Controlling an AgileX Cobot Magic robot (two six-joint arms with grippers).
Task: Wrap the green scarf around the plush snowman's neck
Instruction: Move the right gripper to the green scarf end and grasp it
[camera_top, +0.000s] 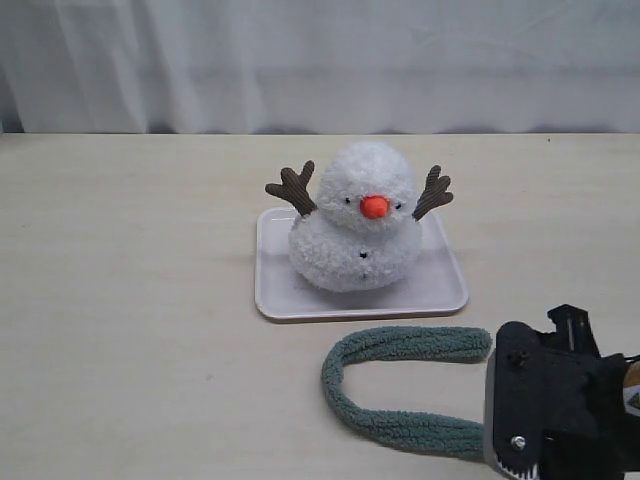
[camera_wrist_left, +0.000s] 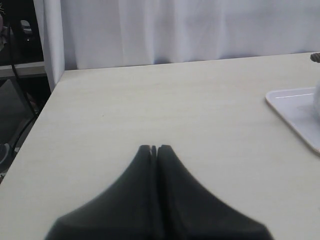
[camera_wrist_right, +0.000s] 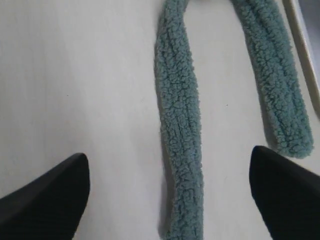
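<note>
While my right claw (camera_wrist_right: 169, 156) hangs wide open, empty, astride one leg of the green scarf (camera_wrist_right: 177, 115) on the surface (camera_top: 140, 320), I judge it poised to pinch. Beyond it sits the plush snowman (camera_top: 357, 235) on its tray (camera_top: 445, 292); my left claw (camera_wrist_left: 154, 148) is closed, empty.

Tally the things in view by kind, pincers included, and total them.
plush snowman: 1
green scarf: 1
tray: 1
pincers: 2 (left pincer, right pincer)
Total: 5
</note>
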